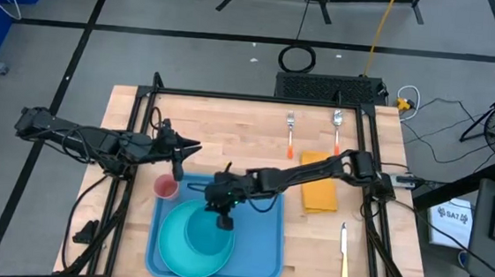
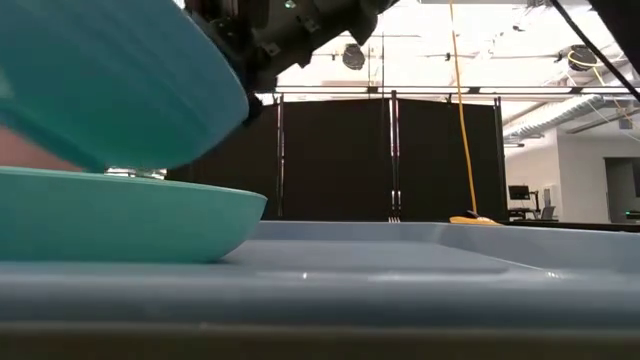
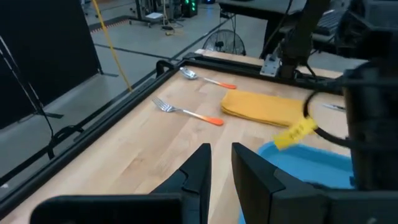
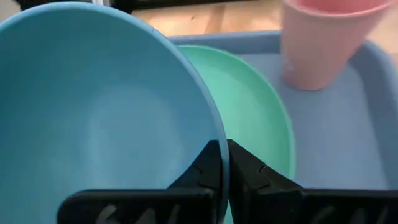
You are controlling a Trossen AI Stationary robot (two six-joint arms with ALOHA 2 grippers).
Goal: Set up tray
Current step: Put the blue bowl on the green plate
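I have the tray (image 1: 261,246) at the near middle of the table (image 1: 231,128) — a broad, flat light-blue rectangle with rounded corners and a low raised rim, lying flat and square to the table edge. On its left half sits a round teal plate (image 1: 168,249), and at the tray's 11 o'clock corner a pink cup (image 1: 166,187) stands upright.

My right gripper (image 1: 224,214) is over the plate with its fingers pinched shut on the rim of a blue bowl (image 1: 205,232); from table height the bowl hangs tilted, its lower edge just above the plate, so I judge I am in the middle of setting the bowl on the plate. The next move calls for levelling it, lowering it to the plate's centre, then letting go without dragging the rim.

My left gripper (image 1: 177,161) waits above the table at the tray's 11 o'clock, beyond the cup, fingers narrowly parted and holding nothing.

Still off the tray: a yellow napkin (image 1: 318,193) at 1 o'clock, a fork and a spoon (image 1: 291,129) at 12 to 1 o'clock further back, and a knife (image 1: 344,255) at 3 o'clock.
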